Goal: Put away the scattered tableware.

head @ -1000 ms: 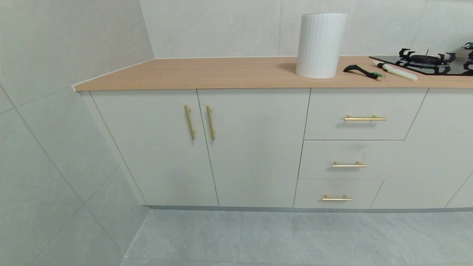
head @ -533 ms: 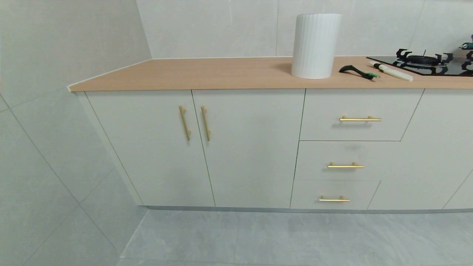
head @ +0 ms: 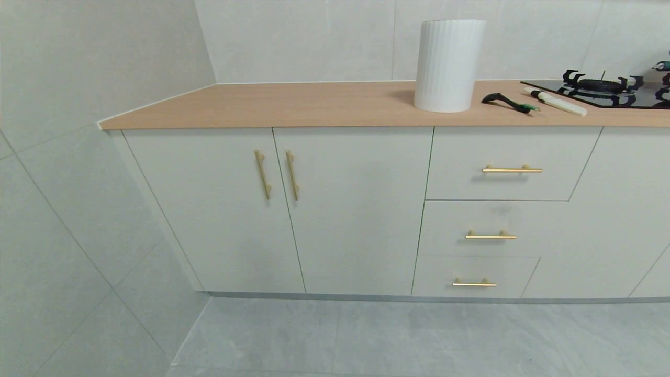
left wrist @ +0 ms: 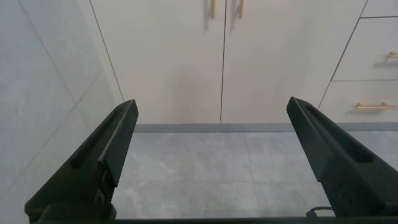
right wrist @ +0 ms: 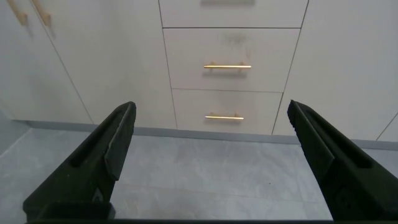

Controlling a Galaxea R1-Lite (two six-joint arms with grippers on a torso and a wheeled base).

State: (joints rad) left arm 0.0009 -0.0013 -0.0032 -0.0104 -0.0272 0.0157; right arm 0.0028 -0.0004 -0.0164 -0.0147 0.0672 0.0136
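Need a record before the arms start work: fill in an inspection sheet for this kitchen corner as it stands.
Surface: wood-look countertop over white cabinets.
Job's things: ribbed white container upright on the countertop; black utensil and white utensil lying between it and the gas hob.
Clutter: nothing seen.
Grippers: left gripper open, holding nothing, low over the floor facing the cabinet doors; right gripper open, holding nothing, facing the drawers.
Cables: nothing seen.
Surroundings: both cabinet doors and all three drawers shut; pale tiled wall on the robot's left and behind the countertop; grey tiled floor.
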